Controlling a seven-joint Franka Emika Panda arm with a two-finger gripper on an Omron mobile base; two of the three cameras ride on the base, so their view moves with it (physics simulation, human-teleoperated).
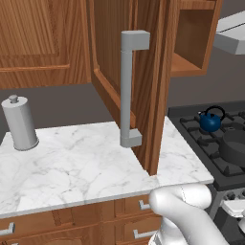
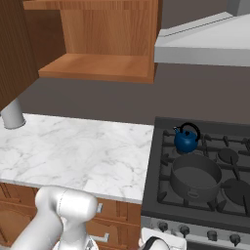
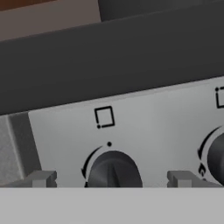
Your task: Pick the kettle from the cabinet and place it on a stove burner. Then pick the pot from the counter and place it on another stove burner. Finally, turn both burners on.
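- The gripper point(image 3: 111, 179) is seen in the hand view spread wide and released, nothing being held; its two grey fingertips point(image 3: 41, 178) stand on either side of a dark round knob point(image 3: 114, 171) on the stove's silver front panel point(image 3: 144, 127).
- That knob lies between the fingertips and is touched by neither; a small square burner mark point(image 3: 104, 117) is printed above it, and part of a second knob point(image 3: 216, 157) is seen at the right edge.
- The kettle point(image 2: 186, 138) is set on a rear left burner of the black cooktop point(image 2: 161, 185), well above and behind the knob panel where the gripper is held.
- The pot point(image 2: 195, 176) is placed on the front left burner, just in front of the kettle and close to it.
- The cabinet door point(image 1: 129, 81) is swung open, with its grey bar handle point(image 1: 127, 91) turned outward; the shelf point(image 2: 97, 66) inside is seen in the right base view.
- A grey canister point(image 1: 19, 122) is stood at the far left of the marble surface point(image 1: 72, 167).
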